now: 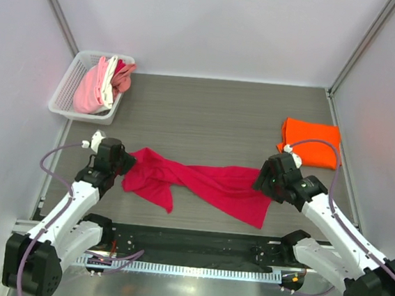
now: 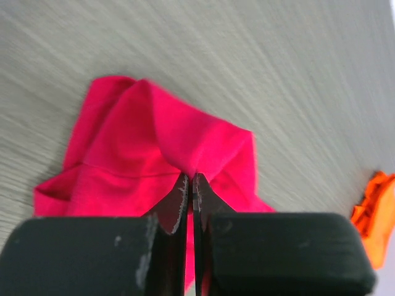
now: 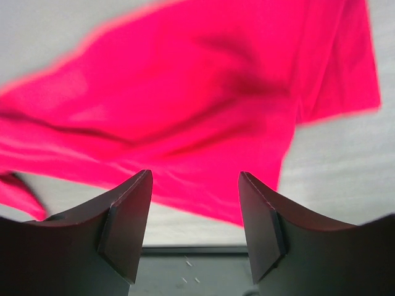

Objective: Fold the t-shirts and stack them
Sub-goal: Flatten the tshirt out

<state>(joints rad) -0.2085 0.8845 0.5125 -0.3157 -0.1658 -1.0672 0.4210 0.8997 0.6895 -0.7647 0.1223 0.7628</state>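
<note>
A crimson t-shirt (image 1: 201, 183) lies crumpled and stretched across the near middle of the table. My left gripper (image 1: 122, 162) is shut on its left end; in the left wrist view the fingers (image 2: 180, 200) pinch a raised fold of the red cloth (image 2: 142, 142). My right gripper (image 1: 264, 181) is open just above the shirt's right end, holding nothing; its wrist view shows the red cloth (image 3: 203, 98) beyond the spread fingertips (image 3: 129, 216). A folded orange t-shirt (image 1: 311, 142) lies at the right, also at the edge of the left wrist view (image 2: 375, 216). Pink and white shirts (image 1: 102, 83) sit in a basket.
A white mesh basket (image 1: 66, 90) stands at the back left corner. White walls enclose the table on three sides. A dark rail (image 1: 188, 245) with the arm bases runs along the near edge.
</note>
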